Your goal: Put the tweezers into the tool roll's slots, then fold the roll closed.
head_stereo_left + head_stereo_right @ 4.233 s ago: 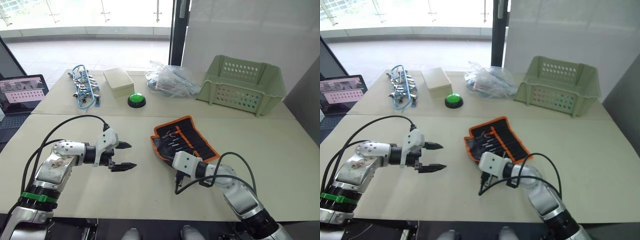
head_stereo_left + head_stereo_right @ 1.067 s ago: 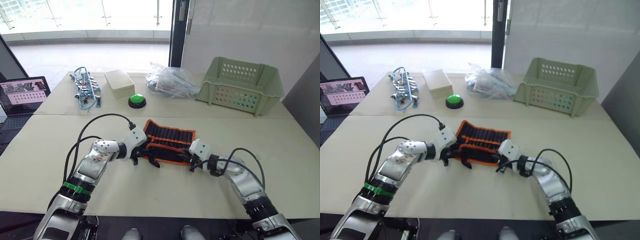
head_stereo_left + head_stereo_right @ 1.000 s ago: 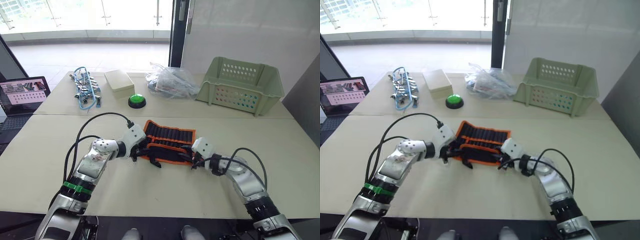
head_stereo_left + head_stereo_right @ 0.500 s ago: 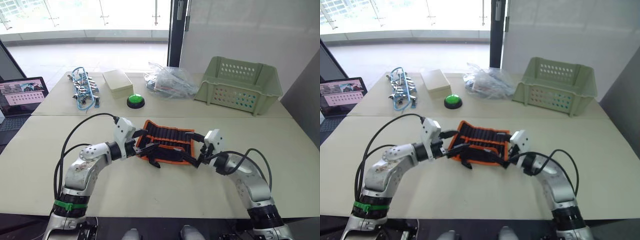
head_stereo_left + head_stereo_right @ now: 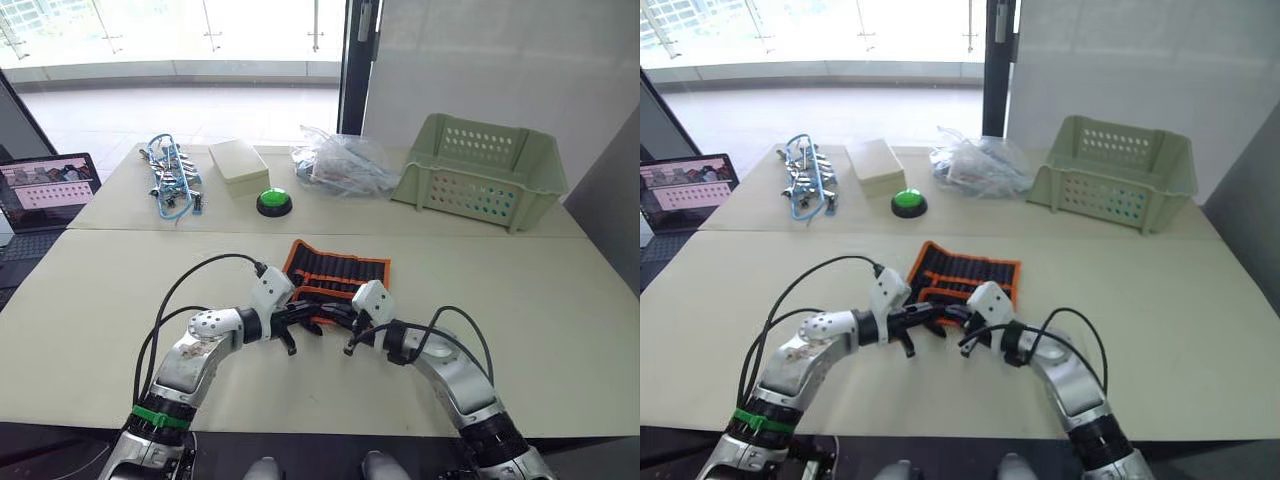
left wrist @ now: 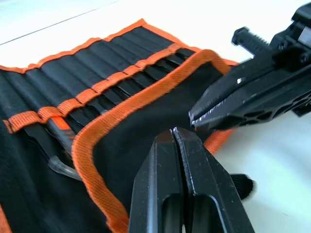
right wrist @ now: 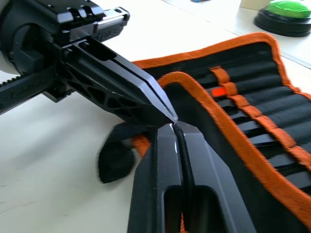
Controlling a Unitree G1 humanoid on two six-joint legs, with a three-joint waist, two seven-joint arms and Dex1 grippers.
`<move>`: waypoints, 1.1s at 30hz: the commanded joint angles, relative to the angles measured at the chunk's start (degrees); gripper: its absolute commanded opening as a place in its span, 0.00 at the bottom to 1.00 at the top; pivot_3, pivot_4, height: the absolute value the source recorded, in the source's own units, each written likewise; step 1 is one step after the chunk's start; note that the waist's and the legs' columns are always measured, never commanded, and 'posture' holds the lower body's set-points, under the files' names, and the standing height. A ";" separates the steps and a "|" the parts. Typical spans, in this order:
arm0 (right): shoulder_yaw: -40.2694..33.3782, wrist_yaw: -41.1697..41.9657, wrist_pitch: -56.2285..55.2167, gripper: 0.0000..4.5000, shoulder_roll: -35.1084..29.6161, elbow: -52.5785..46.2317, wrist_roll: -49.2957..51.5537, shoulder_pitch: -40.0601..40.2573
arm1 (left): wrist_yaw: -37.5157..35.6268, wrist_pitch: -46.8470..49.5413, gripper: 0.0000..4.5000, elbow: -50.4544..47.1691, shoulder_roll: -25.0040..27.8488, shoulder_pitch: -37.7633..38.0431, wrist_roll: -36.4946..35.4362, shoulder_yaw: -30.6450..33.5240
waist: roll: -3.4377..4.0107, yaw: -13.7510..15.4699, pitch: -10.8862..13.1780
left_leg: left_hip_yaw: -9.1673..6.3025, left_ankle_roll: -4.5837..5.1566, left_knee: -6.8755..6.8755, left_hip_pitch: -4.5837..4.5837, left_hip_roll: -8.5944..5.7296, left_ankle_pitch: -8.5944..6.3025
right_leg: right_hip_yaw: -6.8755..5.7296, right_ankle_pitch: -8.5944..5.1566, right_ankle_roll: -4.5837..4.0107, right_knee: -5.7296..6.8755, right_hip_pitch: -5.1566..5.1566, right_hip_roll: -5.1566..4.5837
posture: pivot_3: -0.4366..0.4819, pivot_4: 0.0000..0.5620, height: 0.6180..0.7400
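The tool roll (image 5: 340, 272) lies flat on the near table, black with orange edging, its near flap (image 6: 146, 131) folded over the slots. Dark tweezers (image 6: 60, 141) sit tucked in the slots under the orange band. My left gripper (image 5: 312, 316) and right gripper (image 5: 335, 312) meet tip to tip at the middle of the roll's near edge. Both are shut, their tips on the flap's orange edge (image 7: 194, 102). Whether fabric is pinched I cannot tell. The black strap (image 7: 114, 160) lies on the table beside the tips.
On the far table stand a green basket (image 5: 485, 170), a crumpled plastic bag (image 5: 340, 160), a green button (image 5: 273, 202), a beige box (image 5: 237, 165) and a blue-corded tool cluster (image 5: 172, 178). A laptop (image 5: 45, 190) sits at far left.
Half a second ago both grippers stood open at the roll's two ends. They have since come together at the middle of its near edge and shut.
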 commanded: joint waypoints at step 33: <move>-14.98 -2.92 -2.54 0.00 -4.12 5.62 5.41 -1.14 | -2.16 -4.45 0.00 -0.23 -2.44 -3.21 -4.61 5.31 | 0.07 -0.16 -0.11 | -0.02 -0.07 -0.01 -0.03 -0.02 0.09 | 0.03 0.01 0.00 0.01 0.02 -0.02 | 0.48 0.27 1.00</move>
